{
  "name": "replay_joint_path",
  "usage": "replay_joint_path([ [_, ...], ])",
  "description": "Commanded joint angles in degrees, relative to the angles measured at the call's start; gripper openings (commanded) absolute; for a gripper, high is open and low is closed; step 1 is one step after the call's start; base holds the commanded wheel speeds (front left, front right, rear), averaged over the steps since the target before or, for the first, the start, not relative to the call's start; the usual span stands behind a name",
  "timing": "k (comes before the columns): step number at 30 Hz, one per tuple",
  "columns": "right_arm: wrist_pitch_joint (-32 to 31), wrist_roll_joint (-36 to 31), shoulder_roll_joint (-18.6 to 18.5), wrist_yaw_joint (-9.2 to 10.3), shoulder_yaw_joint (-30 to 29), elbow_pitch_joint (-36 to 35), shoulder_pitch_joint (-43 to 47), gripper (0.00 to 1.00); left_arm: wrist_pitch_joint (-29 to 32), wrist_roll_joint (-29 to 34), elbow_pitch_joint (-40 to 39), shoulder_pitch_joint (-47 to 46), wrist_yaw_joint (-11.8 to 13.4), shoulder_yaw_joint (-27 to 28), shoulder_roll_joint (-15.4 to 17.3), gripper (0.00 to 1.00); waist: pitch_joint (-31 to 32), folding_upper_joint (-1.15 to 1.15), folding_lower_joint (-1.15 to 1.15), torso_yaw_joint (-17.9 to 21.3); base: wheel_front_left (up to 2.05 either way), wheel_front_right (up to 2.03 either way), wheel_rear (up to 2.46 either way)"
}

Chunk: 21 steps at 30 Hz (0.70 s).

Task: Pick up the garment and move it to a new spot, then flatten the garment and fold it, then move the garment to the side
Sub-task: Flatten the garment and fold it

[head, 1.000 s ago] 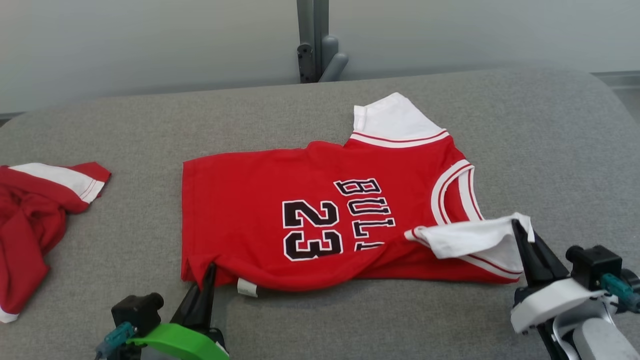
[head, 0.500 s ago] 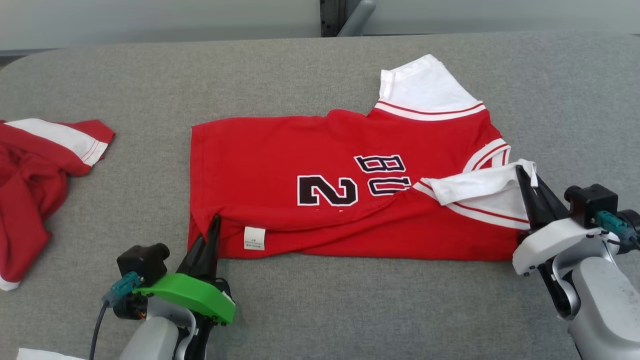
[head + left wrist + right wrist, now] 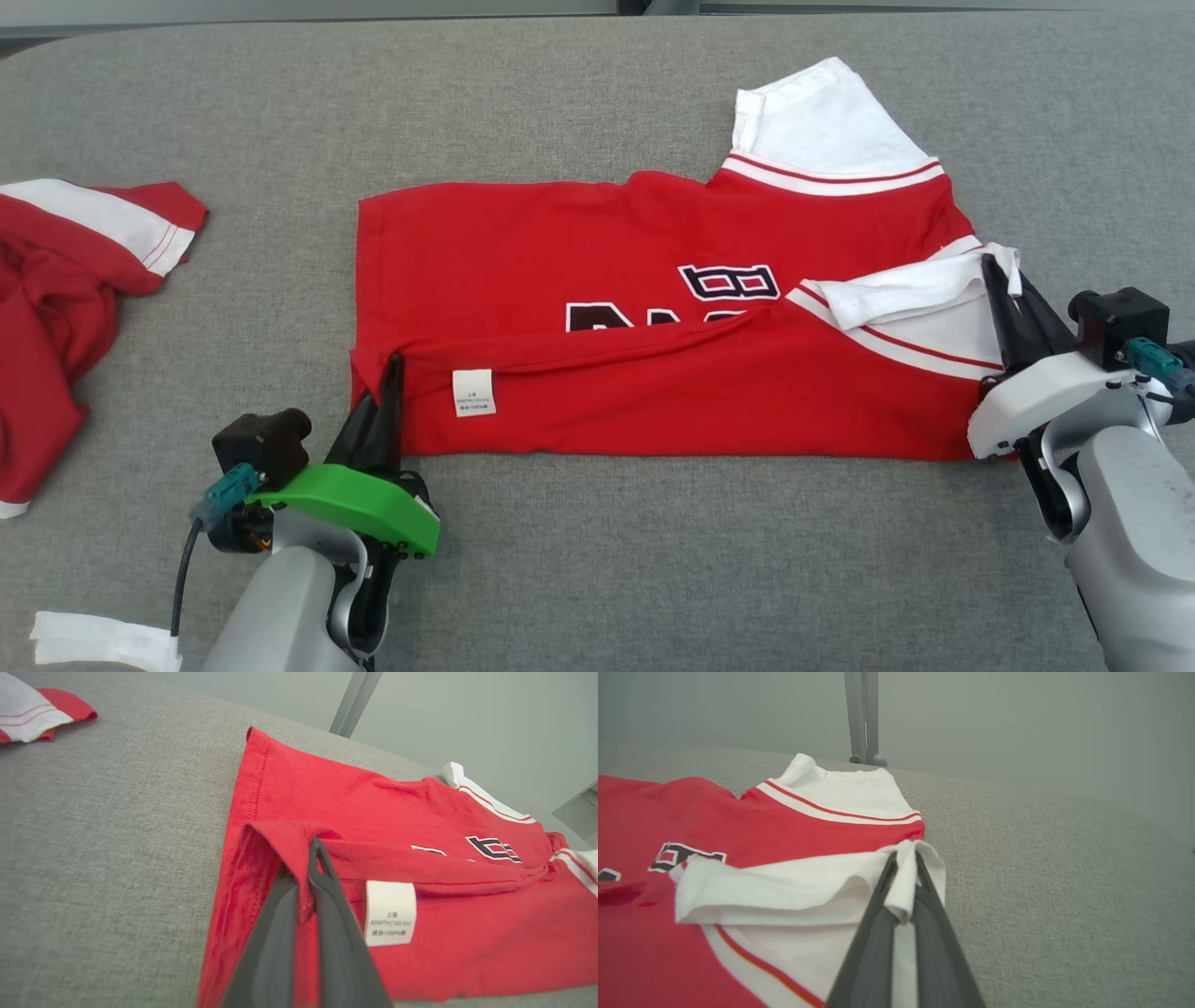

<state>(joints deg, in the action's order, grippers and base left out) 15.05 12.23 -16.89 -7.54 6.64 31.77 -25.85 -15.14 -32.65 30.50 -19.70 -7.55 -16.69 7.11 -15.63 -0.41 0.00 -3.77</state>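
The garment [image 3: 597,243] is a red jersey with white sleeves and black lettering, spread sideways on the grey table [image 3: 597,560]. Its near long edge is folded up over the lettering, with a white care label [image 3: 473,392] showing. My left gripper [image 3: 392,366] is shut on the red hem corner [image 3: 299,858] at the jersey's lower left. My right gripper [image 3: 994,271] is shut on the white sleeve [image 3: 906,877] at the jersey's right end, holding it a little above the cloth. The far white sleeve [image 3: 822,121] lies flat.
A second red-and-white garment [image 3: 56,280] lies crumpled at the table's left edge. A strip of white tape [image 3: 98,639] sits at the lower left. A grey post [image 3: 861,718] stands behind the table. Bare grey cloth lies in front of the jersey.
Both grippers have carried the jersey's near edge away from me over its front, so the fold now hides most of the numbers and letters. The head camera has tilted down.
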Motion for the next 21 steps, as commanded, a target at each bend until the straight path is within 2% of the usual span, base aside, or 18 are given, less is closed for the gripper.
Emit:
replay_joint_path([
  [1,0.2,-0.5,0.2,0.10,-0.2,0.8,-0.8,0.03,0.0,0.5,0.4,-1.1,0.1,0.3,-0.3,0.07,-0.4,0.41,0.00,-0.1,0.00,0.00,0.00],
  [2,0.2,-0.4,0.6,0.10,-0.8,2.5,-1.6,1.00,0.0,0.8,0.6,-1.5,0.1,0.7,-0.5,0.84,-0.6,0.41,0.00,-0.1,0.00,0.00,0.00],
  [3,0.2,-0.4,0.8,0.10,-1.1,2.5,-2.1,1.00,0.0,1.1,0.7,-1.6,0.1,0.9,-0.7,1.00,-0.7,0.41,0.00,-0.1,0.00,0.00,0.00],
  [8,0.2,-0.9,1.6,0.10,-3.7,0.3,-1.3,1.00,0.0,3.5,-0.1,-0.2,0.1,3.8,-1.8,1.00,-0.1,0.41,0.00,0.1,0.00,0.00,0.00],
  [14,0.2,0.1,3.2,0.09,-8.5,-4.1,5.3,1.00,0.0,8.0,-2.5,4.4,0.1,9.3,-3.4,1.00,1.5,0.41,0.00,0.6,0.00,0.00,0.00],
  [21,0.2,2.3,5.1,0.09,-7.0,-3.1,13.6,1.00,0.0,10.6,-3.7,9.1,0.1,12.2,-4.1,1.00,3.1,0.41,0.00,1.7,0.00,0.00,0.00],
])
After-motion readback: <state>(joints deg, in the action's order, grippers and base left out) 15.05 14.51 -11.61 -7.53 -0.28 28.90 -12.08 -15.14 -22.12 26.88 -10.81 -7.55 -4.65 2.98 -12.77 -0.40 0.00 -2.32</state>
